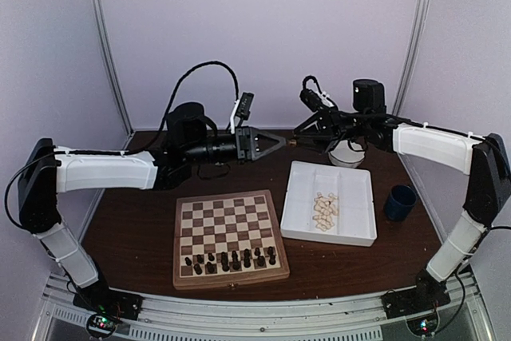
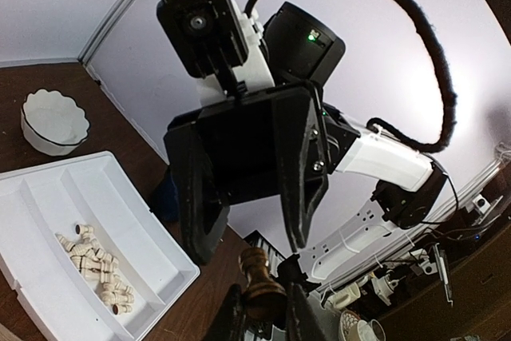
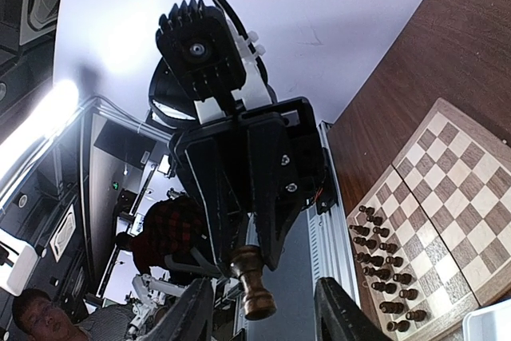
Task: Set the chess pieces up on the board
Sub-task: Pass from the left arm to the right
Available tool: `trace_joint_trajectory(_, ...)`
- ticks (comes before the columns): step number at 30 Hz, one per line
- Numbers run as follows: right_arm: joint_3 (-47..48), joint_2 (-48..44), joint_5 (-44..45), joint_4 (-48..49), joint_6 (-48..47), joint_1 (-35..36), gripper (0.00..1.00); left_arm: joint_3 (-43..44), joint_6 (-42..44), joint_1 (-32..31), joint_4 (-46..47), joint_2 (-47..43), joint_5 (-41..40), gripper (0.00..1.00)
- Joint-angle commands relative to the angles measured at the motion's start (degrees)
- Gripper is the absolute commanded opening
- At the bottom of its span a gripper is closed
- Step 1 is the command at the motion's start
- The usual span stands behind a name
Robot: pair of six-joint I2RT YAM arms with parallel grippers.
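Dark brown chess piece (image 3: 253,281) pinched in left claw (image 2: 266,313), mid-air beyond board (image 1: 230,229) far edge; long axis aimed into right claw (image 3: 267,309), set wide either side, no contact seen.

Checkered light-and-dark brown board (image 1: 231,213) (tan frame), dark brown pieces (image 1: 231,259), cream pieces (image 1: 325,211), white tray (image 1: 355,197)

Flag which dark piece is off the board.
The dark piece pinched in the left end effector, up in the air beyond the far edge of the board. The other dark pieces all stand in the board's two near rows.
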Motion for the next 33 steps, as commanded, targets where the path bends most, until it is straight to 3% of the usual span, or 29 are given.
trace_joint_trajectory(1,0.2,-1.53,-1.89,1.26,0.26,0.74,0.45,-0.16,-0.89,0.23,5.02,1.23,-0.6,0.11)
trace_joint_trajectory(24,1.41,-1.16,-1.45,-0.44,-2.49,1.16,0.14,-0.7,-1.3,0.94,3.9,2.67,-1.67,0.14)
trace_joint_trajectory(28,3.98,-0.35,-1.58,-3.32,-4.8,0.67,0.13,-1.37,1.53,0.95,-2.85,0.39,-4.44,0.44)
trace_joint_trajectory(29,5.11,-0.17,-1.5,-5.57,-6.89,0.49,0.12,-1.73,3.13,0.97,-5.73,-1.01,-5.45,0.63)
trace_joint_trajectory(30,6.49,0.05,-1.09,-9.8,-9.97,0.38,0.12,-2.0,5.07,1.03,-8.78,-2.54,-6.7,0.93)
trace_joint_trajectory(33,12.39,1.33,1.72,-28.48,-25.05,0.36,0.13,-2.94,11.29,1.7,-20.04,-8.49,-10.9,0.98)
